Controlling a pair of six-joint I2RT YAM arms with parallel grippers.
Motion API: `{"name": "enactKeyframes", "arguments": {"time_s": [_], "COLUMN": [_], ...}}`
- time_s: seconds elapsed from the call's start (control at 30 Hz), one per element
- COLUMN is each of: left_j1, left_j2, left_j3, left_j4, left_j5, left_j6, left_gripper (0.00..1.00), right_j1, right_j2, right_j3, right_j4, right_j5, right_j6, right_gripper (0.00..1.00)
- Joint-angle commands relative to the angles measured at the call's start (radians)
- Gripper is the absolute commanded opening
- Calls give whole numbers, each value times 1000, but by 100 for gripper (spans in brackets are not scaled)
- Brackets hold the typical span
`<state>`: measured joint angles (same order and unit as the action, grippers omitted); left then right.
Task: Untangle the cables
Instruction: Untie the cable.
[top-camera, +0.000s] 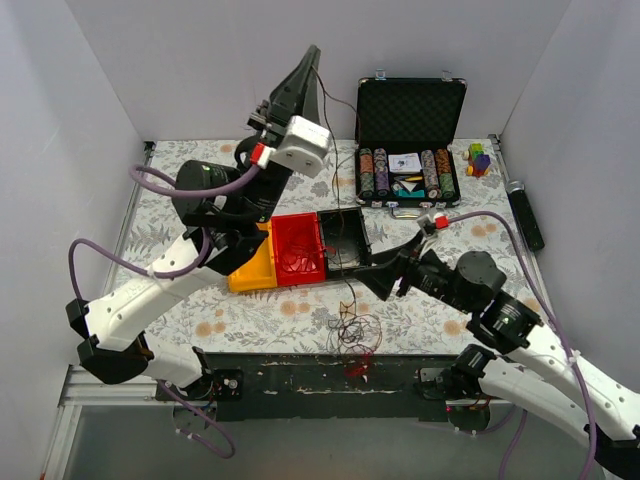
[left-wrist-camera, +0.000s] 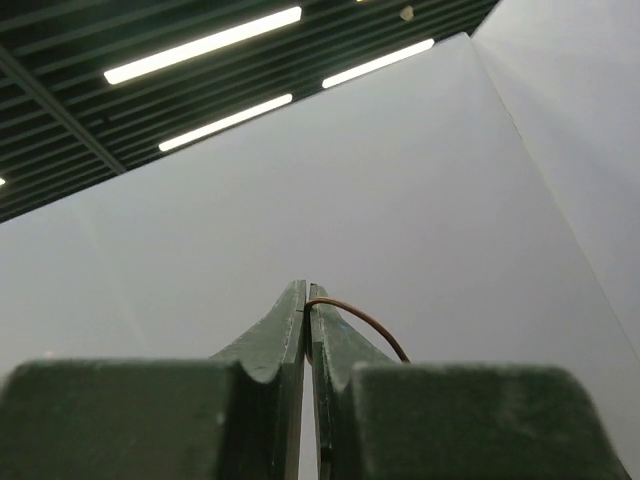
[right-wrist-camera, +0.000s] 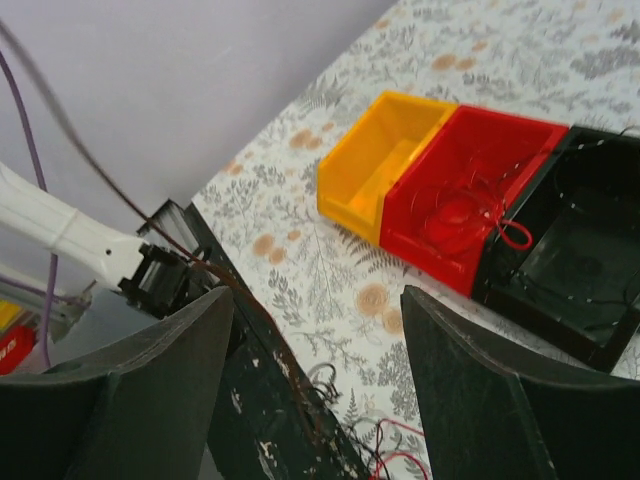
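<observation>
- White panels (top-camera: 180, 60) wall in a table (top-camera: 250, 315) spread with a grey leaf-and-flower print. Ceiling strip lights show in the left wrist view.
- From the near left, the left arm (top-camera: 150, 285) bends steeply upward, so the left gripper (top-camera: 312, 58) points up against the far wall, high above the table.
- Its fingers (left-wrist-camera: 285, 330) are pressed together, pinching one thin brown-red strand (left-wrist-camera: 360, 318) that curls out to the right of the tips.
- That strand drops past the black bin (top-camera: 340, 240) to the loose tangle of cables (top-camera: 355, 335) lying on the cloth at the near edge, about centre.
- A yellow bin (top-camera: 255, 270), a red bin (top-camera: 298, 248) and the black bin sit touching in a row mid-table. A red wire loop (right-wrist-camera: 515, 235) lies in the red one.
- The right gripper (top-camera: 378, 278) hovers just right of the black bin. Its fingers (right-wrist-camera: 160, 380) are spread wide with nothing between them, and the tangle lies just to its near side, apart from it.
- The right arm (top-camera: 540, 350) comes in low from the near right, pointing left.
- An open chip case (top-camera: 410, 110) stands at the far right, with small coloured blocks (top-camera: 478, 158) beside it.
</observation>
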<state>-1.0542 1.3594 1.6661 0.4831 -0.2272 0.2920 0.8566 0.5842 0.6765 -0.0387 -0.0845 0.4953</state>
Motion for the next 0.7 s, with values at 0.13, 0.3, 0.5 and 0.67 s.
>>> {"name": "enactKeyframes", "arguments": {"time_s": [0.13,0.3,0.5,0.67], "left_j1": [3,3,3,3], "left_j2": [20,4,-16,-20], "left_j3": [201,176,116,98], "left_j4": [-37,-61,-61,-57], "left_j5": [-29,-27,-6,8], "left_j6": [12,-7,-5,12], "left_gripper": [3,4,4,4], "right_j1": [15,77,127,169], "right_j2": [111,177,114,173], "right_j3": [-127,-186,-94,-63], "right_j4": [224,309,207,261], "right_j5": [-109,-87,3,-61], "right_j6": [83,106,17,-15], "right_gripper": [77,70,78,80]}}
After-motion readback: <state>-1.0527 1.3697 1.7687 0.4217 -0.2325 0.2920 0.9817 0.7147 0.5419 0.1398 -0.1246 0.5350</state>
